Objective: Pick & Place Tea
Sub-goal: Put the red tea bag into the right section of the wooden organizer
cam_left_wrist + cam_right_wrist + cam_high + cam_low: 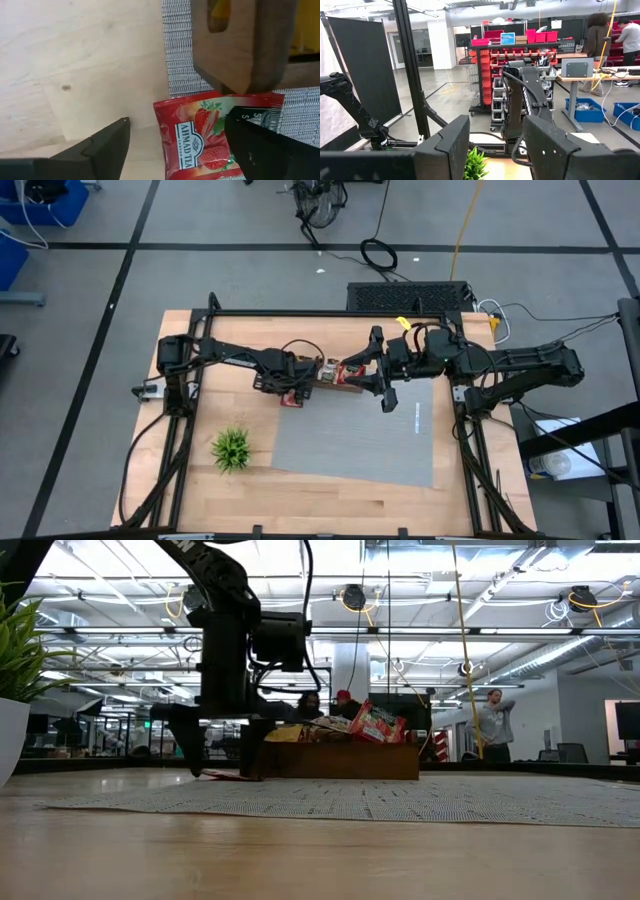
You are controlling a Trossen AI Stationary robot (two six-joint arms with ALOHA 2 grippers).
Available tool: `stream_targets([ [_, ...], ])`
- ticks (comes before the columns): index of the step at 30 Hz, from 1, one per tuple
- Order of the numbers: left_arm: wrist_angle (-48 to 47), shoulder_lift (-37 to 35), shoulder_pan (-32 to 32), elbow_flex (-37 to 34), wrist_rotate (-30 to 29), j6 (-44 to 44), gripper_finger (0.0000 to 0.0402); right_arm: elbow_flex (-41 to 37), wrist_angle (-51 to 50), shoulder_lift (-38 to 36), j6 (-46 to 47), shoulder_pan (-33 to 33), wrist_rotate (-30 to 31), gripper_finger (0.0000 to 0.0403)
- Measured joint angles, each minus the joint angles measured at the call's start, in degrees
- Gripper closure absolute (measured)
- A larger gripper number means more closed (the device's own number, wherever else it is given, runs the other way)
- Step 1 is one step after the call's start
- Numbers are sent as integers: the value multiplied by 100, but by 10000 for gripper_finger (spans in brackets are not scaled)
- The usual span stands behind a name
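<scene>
Glossy red square tea packet (210, 135) on ribbed mat (177, 60), wooden tray (235, 45) beside

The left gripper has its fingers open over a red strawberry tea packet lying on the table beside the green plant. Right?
Not quite. The red packet lies beside the wooden tray, not the plant, as the left wrist view shows. The left gripper is open over it.

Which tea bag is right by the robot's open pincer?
The red strawberry packet, lying flat by the wooden tray, between the left pincer fingers. The other packets are piled in the tray.
</scene>
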Motion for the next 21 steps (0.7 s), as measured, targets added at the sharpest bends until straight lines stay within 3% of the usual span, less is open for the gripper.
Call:
stream_targets([
  [21, -17, 26, -9, -32, 92, -6, 264, 0, 0, 0, -1, 0, 0, 232],
])
